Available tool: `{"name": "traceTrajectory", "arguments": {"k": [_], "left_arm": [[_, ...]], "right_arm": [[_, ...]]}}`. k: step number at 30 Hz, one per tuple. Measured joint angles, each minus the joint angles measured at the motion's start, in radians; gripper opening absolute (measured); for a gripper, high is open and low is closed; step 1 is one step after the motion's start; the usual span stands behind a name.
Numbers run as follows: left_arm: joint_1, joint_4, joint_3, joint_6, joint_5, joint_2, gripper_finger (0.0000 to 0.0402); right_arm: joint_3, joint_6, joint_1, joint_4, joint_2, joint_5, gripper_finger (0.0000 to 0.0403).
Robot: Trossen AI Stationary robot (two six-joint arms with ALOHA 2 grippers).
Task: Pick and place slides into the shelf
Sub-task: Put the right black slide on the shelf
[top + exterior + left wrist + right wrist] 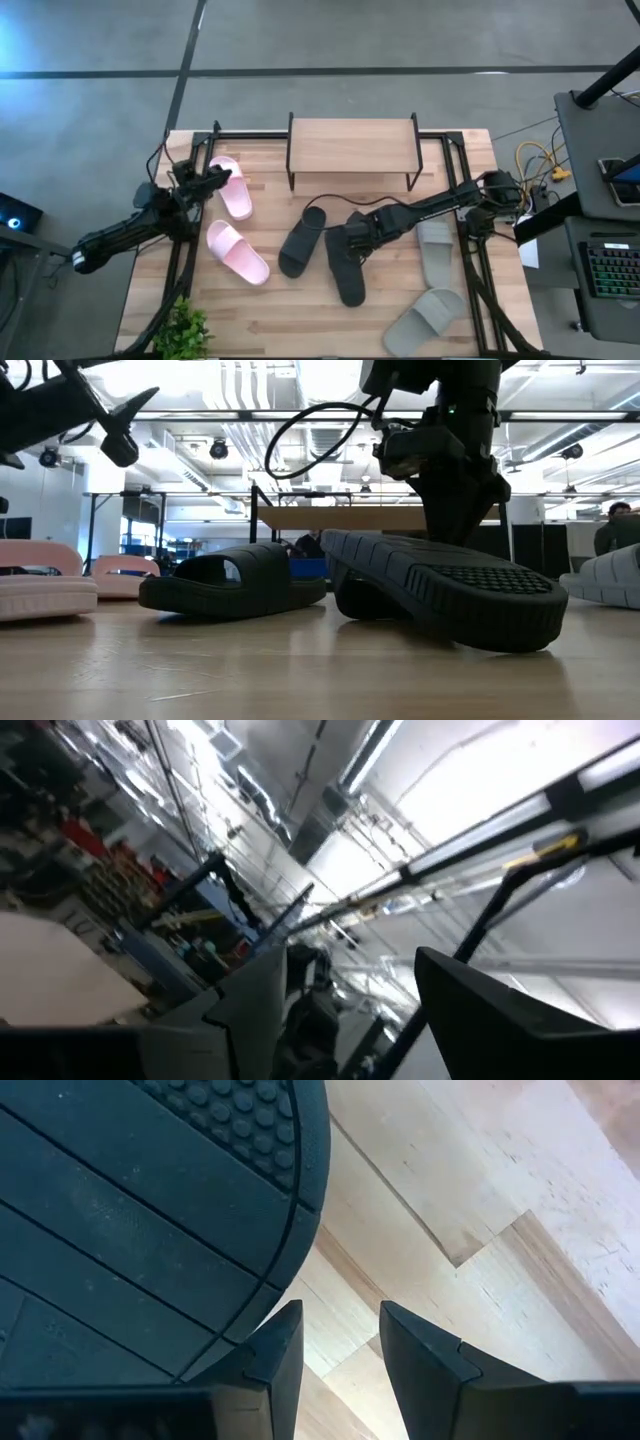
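Note:
One black slide (pixel 347 265) lies tipped over with its ribbed sole (pixel 450 582) turned up and toward the near edge, one rim on the table. My right gripper (pixel 352 234) hangs just over its far end, fingers slightly open (pixel 340 1345), bare wood between them. The second black slide (pixel 235 580) lies flat to its left. Two pink slides (pixel 232 187) (pixel 238 252) lie at the left, two grey ones (pixel 435 250) (pixel 425 318) at the right. The shelf (pixel 350 148) stands at the far edge. My left gripper (pixel 112 422) is raised, open and holding nothing. My right gripper points down beside the tipped black slide. The outer side of one finger (pixel 280 1350) stands right at the rim of the sole (pixel 255 1315); I cannot tell whether it touches. Nothing is between the fingers.
A small green plant (pixel 185 328) sits at the near left corner. Dark frame rails (pixel 465 200) run along both sides of the table. Bare wood shows between the black slides and the shelf and along the near edge. A desk with a keyboard (pixel 610 270) stands beyond the right edge.

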Motion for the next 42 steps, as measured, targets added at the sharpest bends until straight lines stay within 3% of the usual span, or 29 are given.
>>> {"name": "traceTrajectory", "arguments": {"k": [7, 12, 16, 23, 26, 30, 38, 42], "left_arm": [[0.0, 0.091, 0.001, -0.108, -0.101, 0.003, 0.0208], [-0.001, 0.08, 0.048, -0.141, -0.089, 0.04, 0.0208], [-0.001, -0.024, 0.134, -0.084, -0.03, 0.112, 0.0204], [-0.001, -0.358, 0.332, 0.08, 0.212, 0.308, 0.0182], [-0.003, -0.457, 0.384, 0.145, 0.253, 0.375, 0.017], [-0.042, -0.46, 0.411, 0.188, 0.296, 0.45, 0.0136], [-0.147, -0.461, 0.409, 0.163, 0.305, 0.578, 0.002], [-0.189, -0.377, 0.407, 0.16, 0.368, 0.639, 0.0004]], "right_arm": [[0.0, -0.006, 0.0, -0.002, 0.0, 0.002, 0.0127], [0.0, -0.019, 0.0, -0.003, 0.0, 0.005, 0.0123], [0.0, -0.019, 0.0, -0.004, 0.0, 0.005, 0.0126], [0.0, -0.01, 0.0, -0.011, -0.001, -0.003, 0.013], [0.0, 0.018, 0.0, -0.018, -0.001, -0.007, 0.0126], [0.0, 0.042, 0.0, -0.017, -0.001, -0.029, 0.0123], [0.0, 0.116, 0.0, -0.017, -0.001, -0.031, 0.0125], [0.0, 0.159, 0.0, -0.018, -0.001, -0.052, 0.012]]}}
